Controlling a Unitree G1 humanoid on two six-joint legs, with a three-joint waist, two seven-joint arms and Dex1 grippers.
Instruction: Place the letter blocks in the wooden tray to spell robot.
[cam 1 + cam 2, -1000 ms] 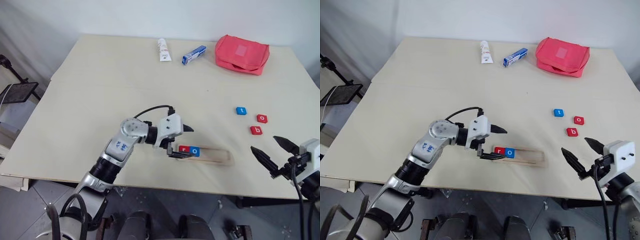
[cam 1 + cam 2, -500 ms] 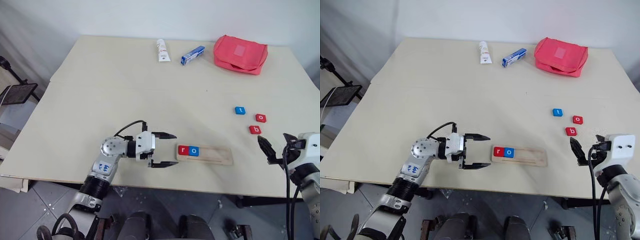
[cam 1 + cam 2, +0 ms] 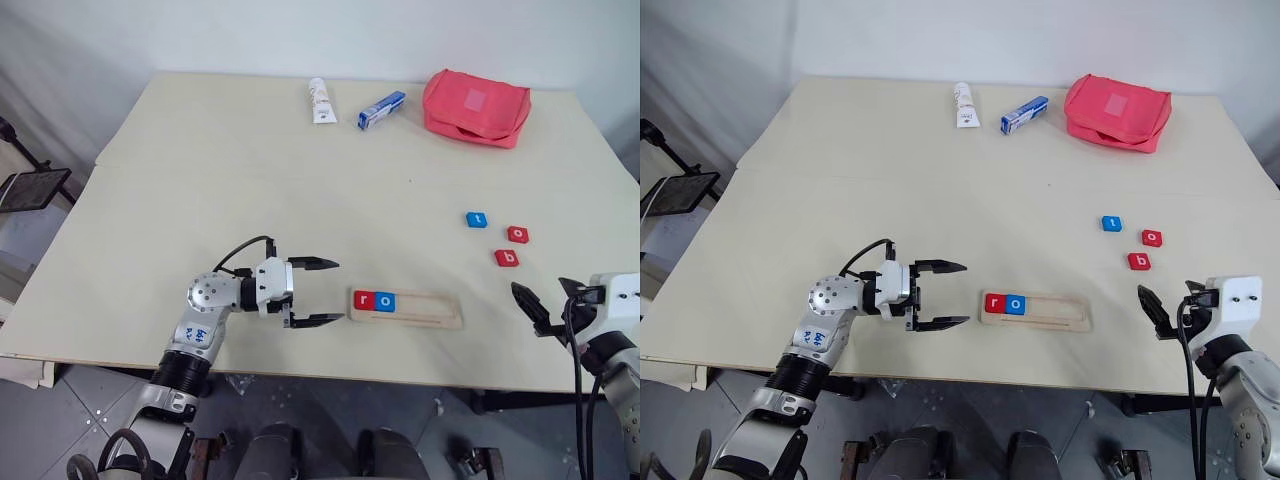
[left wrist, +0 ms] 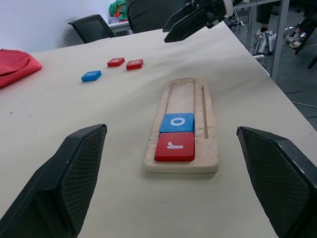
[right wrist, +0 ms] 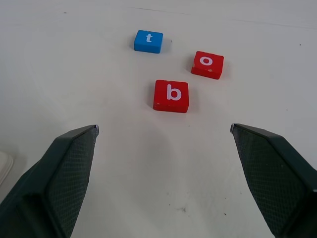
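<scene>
On tray (image 3: 430, 312), "r", "o"; loose "t", "o", "b"; both jaws wide, empty.

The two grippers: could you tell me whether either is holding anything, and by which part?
Nothing is held. The left gripper and the right gripper are both open and empty.

Lighting's pretty even and bright here, soft and diffuse from above, no harsh hotspots. The table (image 3: 300, 160) reads a flat pale cream with hardly any glare. Shadows are faint: a soft smudge under the left gripper (image 3: 318, 292) and a thin dark edge along the wooden tray (image 3: 430, 310). Head views are sharp in the middle, and the back wall goes a bit grey toward the corners. In the left wrist view the black fingers (image 4: 74, 173) up close look soft, while the far chairs (image 4: 91, 27) are blurry.
</scene>
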